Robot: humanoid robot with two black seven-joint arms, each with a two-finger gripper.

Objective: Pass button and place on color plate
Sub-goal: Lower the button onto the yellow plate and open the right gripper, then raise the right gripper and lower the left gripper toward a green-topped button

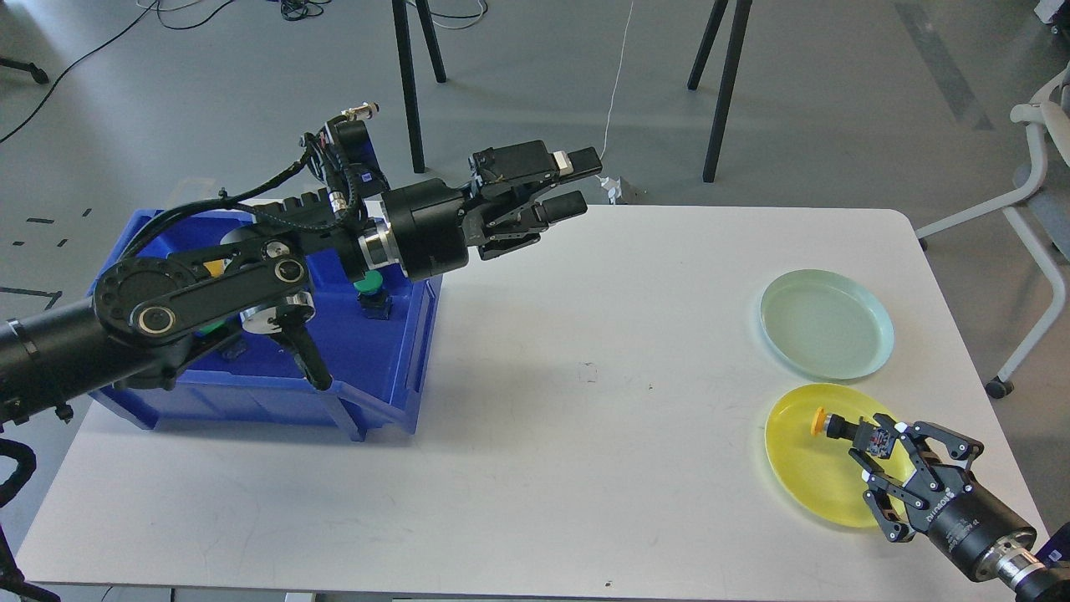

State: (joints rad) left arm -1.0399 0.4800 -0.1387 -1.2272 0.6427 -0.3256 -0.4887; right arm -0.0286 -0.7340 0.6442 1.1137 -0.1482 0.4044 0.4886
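My right gripper (869,438) comes in from the lower right and has opened around a yellow-capped button (821,416) with a black body. The button is sideways at the yellow plate (802,477), cap pointing left; I cannot tell whether the button touches the plate. A pale green plate (826,322) lies just behind the yellow one. My left gripper (575,184) is open and empty, held high above the table's far left part, by the blue bin (393,368).
The blue bin at the left holds several more buttons, one with a green cap (369,284). My left arm lies across the bin. Stand legs and a chair (1041,167) stand beyond the table's far and right edges.
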